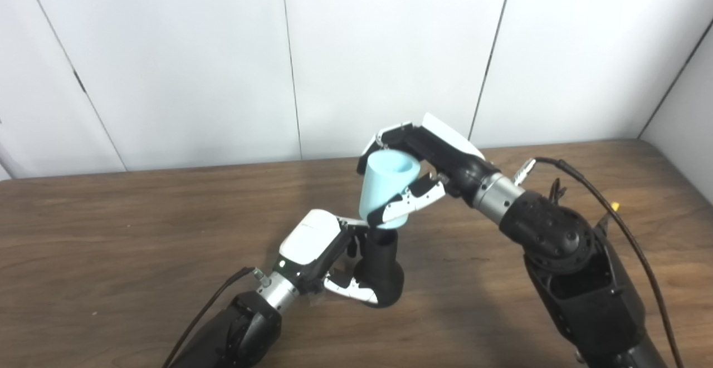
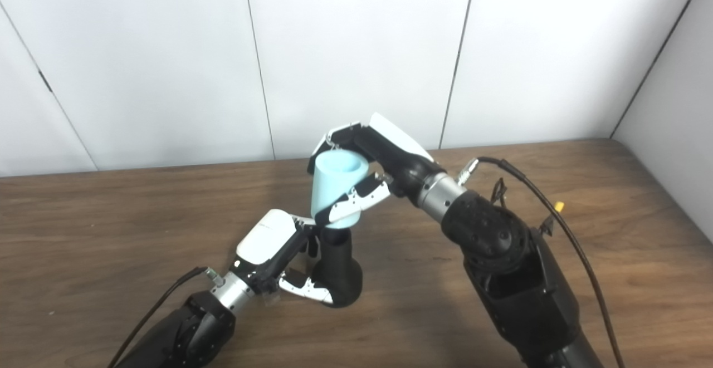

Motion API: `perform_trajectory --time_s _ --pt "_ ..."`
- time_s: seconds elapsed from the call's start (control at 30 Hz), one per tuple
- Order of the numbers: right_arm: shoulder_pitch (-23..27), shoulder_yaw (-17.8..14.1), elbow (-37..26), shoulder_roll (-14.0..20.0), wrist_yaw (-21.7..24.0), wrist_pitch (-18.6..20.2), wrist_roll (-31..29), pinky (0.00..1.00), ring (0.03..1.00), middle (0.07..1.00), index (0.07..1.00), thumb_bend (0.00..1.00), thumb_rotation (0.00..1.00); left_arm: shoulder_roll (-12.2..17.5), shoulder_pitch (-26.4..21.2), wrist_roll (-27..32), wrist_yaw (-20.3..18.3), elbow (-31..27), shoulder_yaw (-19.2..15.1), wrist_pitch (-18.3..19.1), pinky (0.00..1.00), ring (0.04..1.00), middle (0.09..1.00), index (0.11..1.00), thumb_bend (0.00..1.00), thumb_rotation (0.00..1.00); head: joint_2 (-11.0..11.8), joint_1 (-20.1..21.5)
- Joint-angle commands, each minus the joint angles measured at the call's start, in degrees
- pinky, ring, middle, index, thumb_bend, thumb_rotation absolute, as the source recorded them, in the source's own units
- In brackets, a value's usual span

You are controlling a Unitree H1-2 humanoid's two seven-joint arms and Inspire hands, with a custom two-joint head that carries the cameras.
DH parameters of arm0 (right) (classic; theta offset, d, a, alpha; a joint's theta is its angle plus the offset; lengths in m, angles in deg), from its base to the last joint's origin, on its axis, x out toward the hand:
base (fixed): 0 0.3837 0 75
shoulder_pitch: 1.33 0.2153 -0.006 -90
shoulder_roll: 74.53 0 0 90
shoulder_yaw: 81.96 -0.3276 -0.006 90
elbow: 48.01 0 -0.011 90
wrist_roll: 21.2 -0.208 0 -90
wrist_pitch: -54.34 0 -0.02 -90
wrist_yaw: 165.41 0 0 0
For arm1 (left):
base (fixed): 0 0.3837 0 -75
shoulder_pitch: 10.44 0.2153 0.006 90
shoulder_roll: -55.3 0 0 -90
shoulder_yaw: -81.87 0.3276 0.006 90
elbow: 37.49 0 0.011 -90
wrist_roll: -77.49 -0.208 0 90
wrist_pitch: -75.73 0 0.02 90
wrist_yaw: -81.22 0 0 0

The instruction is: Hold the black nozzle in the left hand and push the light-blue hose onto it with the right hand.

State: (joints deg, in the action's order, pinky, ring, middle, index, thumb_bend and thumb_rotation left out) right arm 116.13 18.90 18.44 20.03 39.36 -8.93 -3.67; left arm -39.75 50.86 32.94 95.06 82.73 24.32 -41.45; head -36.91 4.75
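Through my left eye, my left hand [image 1: 320, 256] sits low over the wooden surface [image 1: 111, 234], nearer its front edge than its back one, with its fingers [image 1: 351, 289] closed round the black nozzle [image 1: 381, 268]. The nozzle stands upright, its flared base at the bottom and its narrow neck pointing up; whether the base touches the surface I cannot tell. My right hand [image 1: 429, 162] comes in from the right side, raised above the left, and its fingers [image 1: 409, 200] are wrapped round the light-blue hose [image 1: 384, 190], thumb on the near side and the others curled over the far rim. The hose is a short, wide piece, tilted a little, with its open mouth facing up toward me and its lower end sitting over the top of the nozzle's neck. Through my right eye, the same hold shows: left hand [image 2: 276, 243] clamped on the nozzle [image 2: 337, 273], right hand [image 2: 384, 151] clamped on the hose [image 2: 334, 192], and the hose's bottom rim meets the nozzle's neck directly above my left fingers. A black cable [image 2: 557, 229] loops off my right forearm.
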Motion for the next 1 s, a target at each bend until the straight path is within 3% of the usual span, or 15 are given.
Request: perform_trajectory --time_s 0.0,0.47,0.97 --pt "2.1 -0.2 -1.0 0.7 -0.7 -0.4 0.9 0.32 0.426 0.469 0.495 0.52 0.0 -1.5 8.0 -0.8 -0.4 6.1 2.8 0.6 0.31 0.369 0.436 0.506 0.52 0.0 -0.5 -0.1" --pt "1.1 0.0 1.8 3.0 -0.1 -4.2 -1.1 0.31 0.408 0.474 0.519 0.52 0.0 -1.2 8.2 -0.4 -1.8 4.6 2.3 1.2 0.29 0.359 0.424 0.509 0.52 0.0 -1.2 -0.5" --pt "-0.2 2.3 0.1 3.1 1.9 -2.4 -0.3 0.33 0.413 0.474 0.51 0.52 0.0 -1.6 8.2 -0.1 -2.0 4.2 2.1 1.5 0.29 0.363 0.432 0.509 0.52 0.0 -2.5 -1.6"
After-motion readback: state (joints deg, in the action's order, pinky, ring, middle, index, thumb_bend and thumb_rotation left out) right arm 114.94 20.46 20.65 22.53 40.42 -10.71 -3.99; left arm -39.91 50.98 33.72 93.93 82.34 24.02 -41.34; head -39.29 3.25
